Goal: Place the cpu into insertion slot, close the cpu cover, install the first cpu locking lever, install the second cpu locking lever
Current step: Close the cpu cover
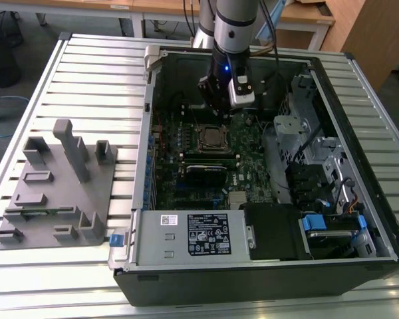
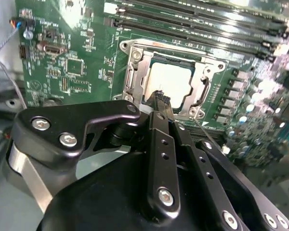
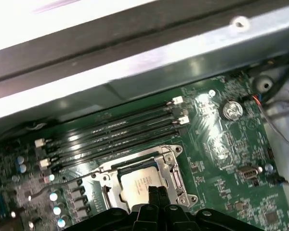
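The cpu lies flat in the insertion slot on the green motherboard, its pale silver top showing. The cpu cover is down around it, so the chip shows through the square window. Thin metal levers run along two sides of the socket; I cannot tell whether they are latched. My gripper is shut with nothing between its black fingers, and its tip hovers at the edge of the cover. In the exterior view the gripper hangs just above the socket. In the first wrist view the fingertips overlap the cpu.
Long black memory slots run beside the socket. The open case walls in the board, with a white-labelled power supply box in front and a drive cage on the exterior view's right. A grey fixture plate lies outside the case.
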Motion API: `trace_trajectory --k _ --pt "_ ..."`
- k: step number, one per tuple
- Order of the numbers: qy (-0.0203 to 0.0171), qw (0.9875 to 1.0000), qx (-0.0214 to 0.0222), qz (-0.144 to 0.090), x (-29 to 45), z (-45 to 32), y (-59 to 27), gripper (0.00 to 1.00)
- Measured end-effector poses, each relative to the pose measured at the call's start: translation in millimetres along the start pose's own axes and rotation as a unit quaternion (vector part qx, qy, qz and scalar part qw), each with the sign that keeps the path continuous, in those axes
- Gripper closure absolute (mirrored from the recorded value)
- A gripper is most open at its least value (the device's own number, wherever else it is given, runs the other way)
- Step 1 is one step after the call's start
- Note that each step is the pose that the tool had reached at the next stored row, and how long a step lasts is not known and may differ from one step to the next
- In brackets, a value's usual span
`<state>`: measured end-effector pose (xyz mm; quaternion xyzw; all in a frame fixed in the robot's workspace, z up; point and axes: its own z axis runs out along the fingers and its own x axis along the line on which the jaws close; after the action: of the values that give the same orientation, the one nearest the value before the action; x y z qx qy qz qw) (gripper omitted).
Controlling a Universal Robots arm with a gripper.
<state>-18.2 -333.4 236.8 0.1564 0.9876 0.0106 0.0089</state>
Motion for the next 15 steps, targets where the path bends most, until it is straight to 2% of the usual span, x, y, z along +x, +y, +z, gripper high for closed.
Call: trace_trajectory --k 4,8,11,15 --pt "0.0008 0.9993 -0.0004 -0.036 0.0 0.6 0.0 0.89" --pt "0.0016 0.9974 -0.0008 -0.072 0.0 1.1 0.0 0.89" --pt "0.0022 0.9950 -0.0011 -0.099 0.0 1.5 0.0 0.89" --pt "0.0031 0.9907 -0.0017 -0.136 0.0 2.2 0.0 0.89"
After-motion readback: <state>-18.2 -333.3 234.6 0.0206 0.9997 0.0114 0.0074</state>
